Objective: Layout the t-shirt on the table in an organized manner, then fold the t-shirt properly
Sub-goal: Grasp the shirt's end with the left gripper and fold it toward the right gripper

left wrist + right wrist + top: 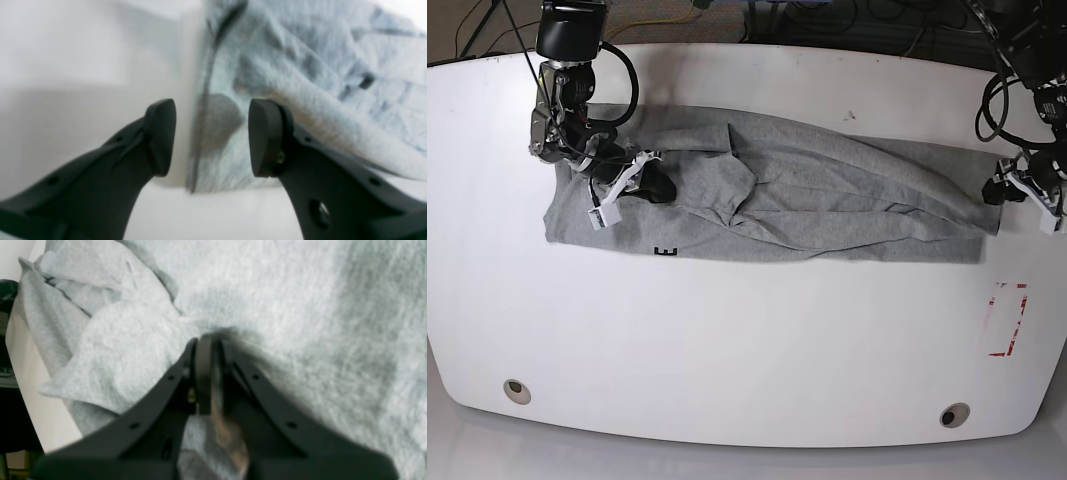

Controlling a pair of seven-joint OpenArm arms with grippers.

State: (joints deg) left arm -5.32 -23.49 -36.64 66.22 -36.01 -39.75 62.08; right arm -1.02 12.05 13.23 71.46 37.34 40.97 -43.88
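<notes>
White table point(747, 340), grey t-shirt point(827, 210) spread across, red tape mark point(1009, 318)

**Hidden, Cropped and Blurred**

In the right wrist view the t-shirt point(283, 306) runs off the top, right and lower edges, and its weave is smeared (out of focus, seemingly). The cloth under the right gripper point(208, 373) is hidden by the black fingers. In the left wrist view the shirt's upper right is soft. From the base view the black lettering point(664, 252) is mostly folded under.
</notes>
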